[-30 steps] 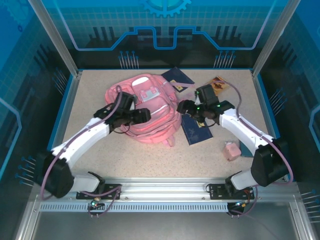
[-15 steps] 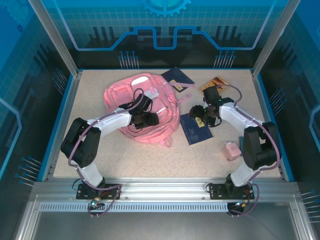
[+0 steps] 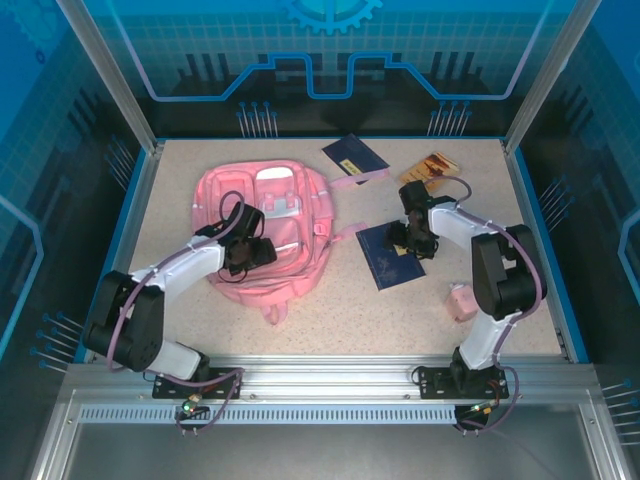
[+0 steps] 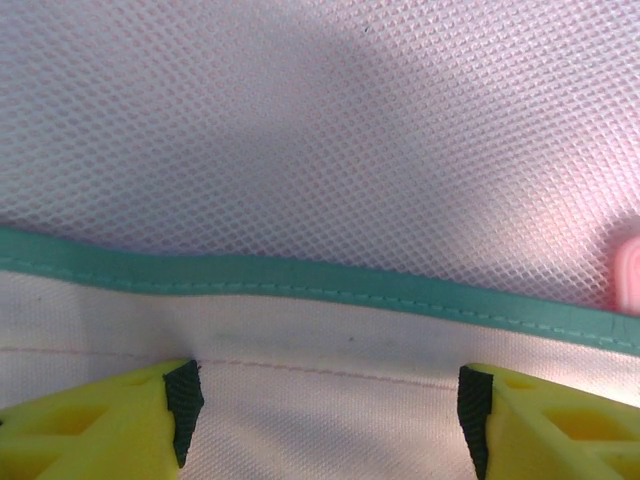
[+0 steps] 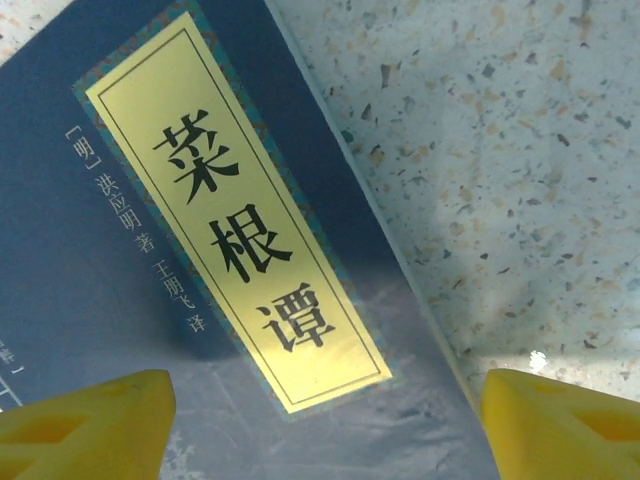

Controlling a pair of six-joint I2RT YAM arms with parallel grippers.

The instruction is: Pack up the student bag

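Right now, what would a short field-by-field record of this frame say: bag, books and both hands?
student bag: pink, flat, left of centre
left hand: open, over the bag's fabric
right hand: open, over near blue book
far blue book: at back edge
others: brown booklet back right; pink item front right

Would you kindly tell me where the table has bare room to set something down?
The near table strip between the student bag, the blue book and the arm bases is bare. The right half is crowded with the orange booklet and the right gripper.
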